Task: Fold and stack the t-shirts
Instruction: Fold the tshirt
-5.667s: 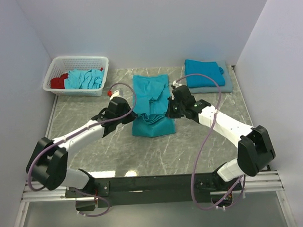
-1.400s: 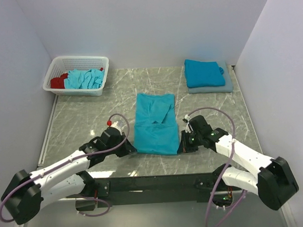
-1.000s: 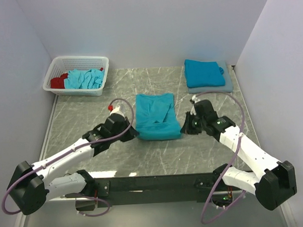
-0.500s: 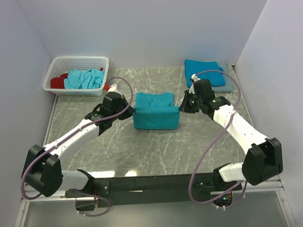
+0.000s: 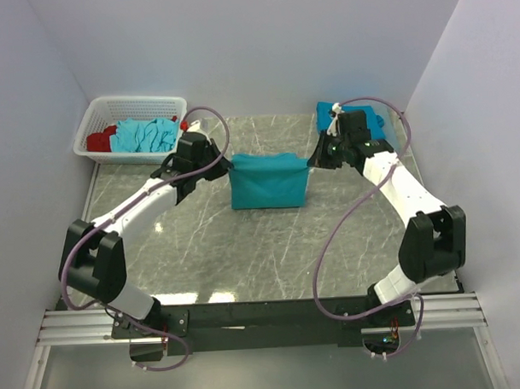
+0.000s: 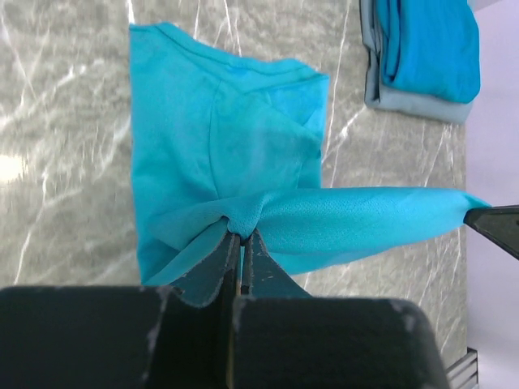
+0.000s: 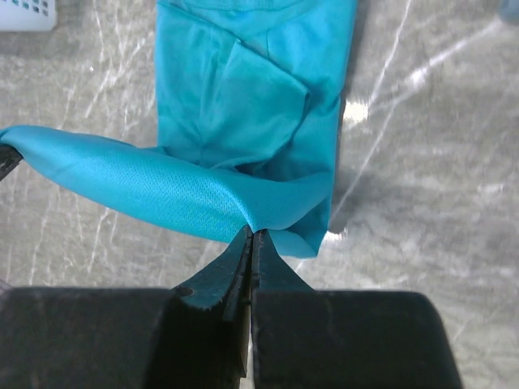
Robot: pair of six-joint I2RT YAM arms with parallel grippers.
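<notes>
T-shirt [image 5: 268, 184] edge lifted taut between both claws, rest lying on desk [image 5: 245, 246] beneath them | left claw [image 5: 225, 166] pinched tight on one corner | right claw [image 5: 313, 161] pinched tight on the other

Both arms stretch well forward from their bases, the left arm [image 5: 145, 204] angling inward from the left and the right arm [image 5: 395, 183] from the right. The left gripper [image 5: 226, 165] and right gripper [image 5: 311, 162] face each other at matching height, well apart, each with jaws pinched tight on a corner of the teal t-shirt [image 5: 268, 184].
</notes>
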